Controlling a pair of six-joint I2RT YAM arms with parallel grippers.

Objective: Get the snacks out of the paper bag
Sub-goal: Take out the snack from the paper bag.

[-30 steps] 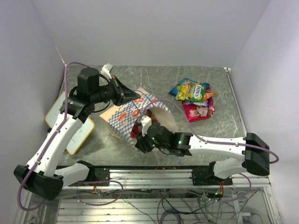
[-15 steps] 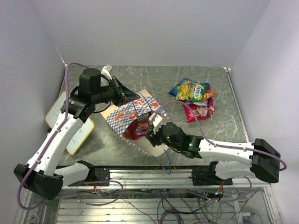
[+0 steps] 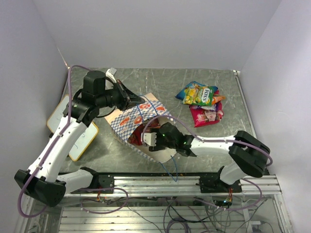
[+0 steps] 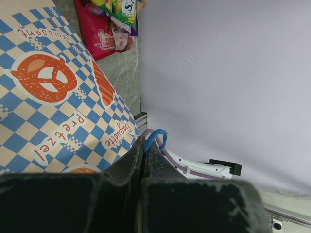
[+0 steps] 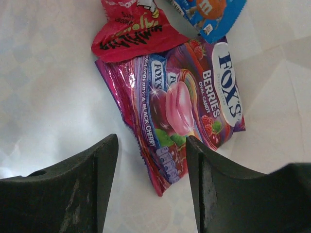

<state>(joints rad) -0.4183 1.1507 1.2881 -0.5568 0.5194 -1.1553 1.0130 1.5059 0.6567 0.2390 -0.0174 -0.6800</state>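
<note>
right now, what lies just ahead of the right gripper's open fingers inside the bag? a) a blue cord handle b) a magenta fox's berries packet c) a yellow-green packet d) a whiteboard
b: in the right wrist view the right gripper is open, and the magenta fox's berries packet lies just beyond its fingertips on the cream inside of the paper bag, with a red packet and a blue packet farther on.
</note>
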